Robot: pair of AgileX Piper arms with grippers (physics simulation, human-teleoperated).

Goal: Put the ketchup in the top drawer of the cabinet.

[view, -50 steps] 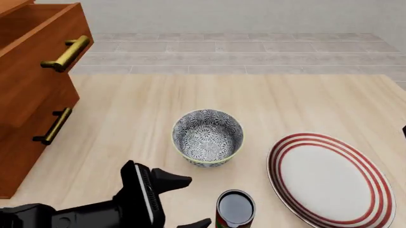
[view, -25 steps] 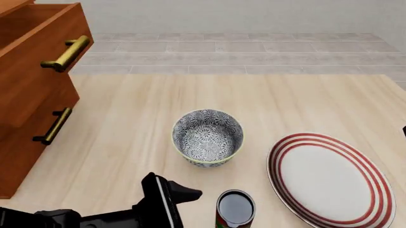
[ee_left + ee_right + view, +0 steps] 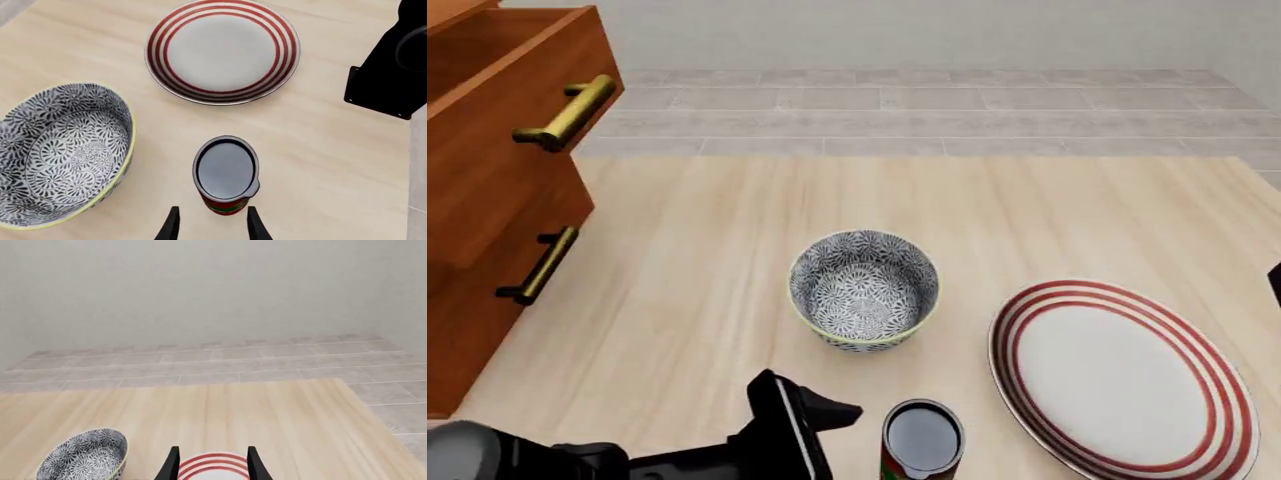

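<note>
The ketchup [image 3: 922, 439] is a small red-labelled can with a grey top, standing upright at the table's near edge. In the left wrist view the ketchup [image 3: 225, 172] stands just ahead of my left gripper [image 3: 213, 210], which is open, its two fingertips flanking the can's base without touching it. From the front, only one of the left fingers [image 3: 825, 409] shows, just left of the can. The cabinet [image 3: 481, 200] is at the far left, its top drawer [image 3: 521, 70] pulled open. My right gripper [image 3: 212, 452] is open and empty, to the right of the plate.
A grey patterned bowl [image 3: 865, 289] sits mid-table, just behind the can. A white plate [image 3: 1121, 375] with red rings lies to the right. The lower drawer's dark handle [image 3: 539, 265] is at the left. The right arm's black body [image 3: 393, 65] stands to the right of the plate.
My left gripper has slid right toward the can and sunk lower in the front view. Can, bowl, plate and drawer have not moved.
</note>
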